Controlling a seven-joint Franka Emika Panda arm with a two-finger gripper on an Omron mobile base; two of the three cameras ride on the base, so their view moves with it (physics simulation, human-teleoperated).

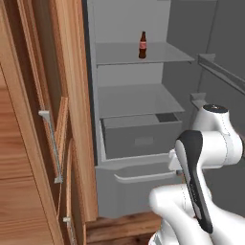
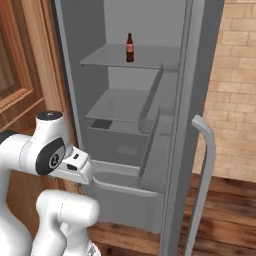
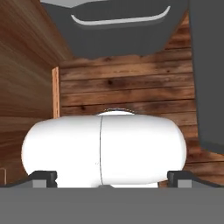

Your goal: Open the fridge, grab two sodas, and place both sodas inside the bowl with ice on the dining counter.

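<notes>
The fridge point(image 1: 139, 95) stands open with the dark brown soda bottle point(image 1: 142, 45) upright on its upper shelf point(image 2: 130, 62), so one soda seems left to fetch, the robot's fingers point(image 3: 112, 179) spread wide and empty.

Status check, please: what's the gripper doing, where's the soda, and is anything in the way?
Gripper open, empty, pointing down at the floor. Fridge open; bottle upright on its top shelf. Nothing blocks that shelf.
</notes>
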